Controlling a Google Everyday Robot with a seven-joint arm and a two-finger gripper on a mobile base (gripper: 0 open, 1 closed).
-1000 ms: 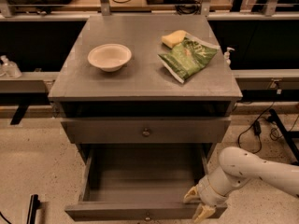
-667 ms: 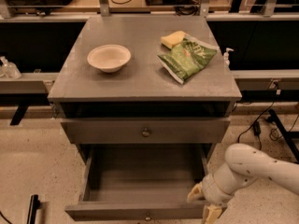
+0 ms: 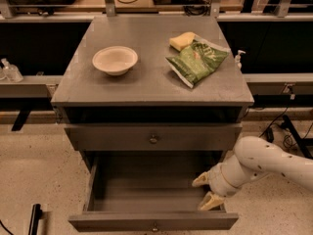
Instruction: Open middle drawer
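The middle drawer (image 3: 146, 190) is pulled out toward me, showing a shallow grey box interior that holds nothing. Its front edge with a small round knob (image 3: 155, 226) sits at the bottom of the view. My gripper (image 3: 200, 194) hangs over the right inner side of this drawer, just behind its front. Its two tan fingers (image 3: 211, 201) are spread apart and hold nothing. The white arm (image 3: 264, 163) comes in from the right.
The drawer front above (image 3: 153, 139) is shut, with a dark gap under the cabinet top (image 3: 146, 82). On top lie a white bowl (image 3: 115, 60), a green chip bag (image 3: 198, 61) and a yellow sponge (image 3: 181, 40). Cables lie on the floor at right.
My gripper has lifted a little and shifted left, from the drawer's front right corner to over its right inner side. The drawer stays pulled out as before.
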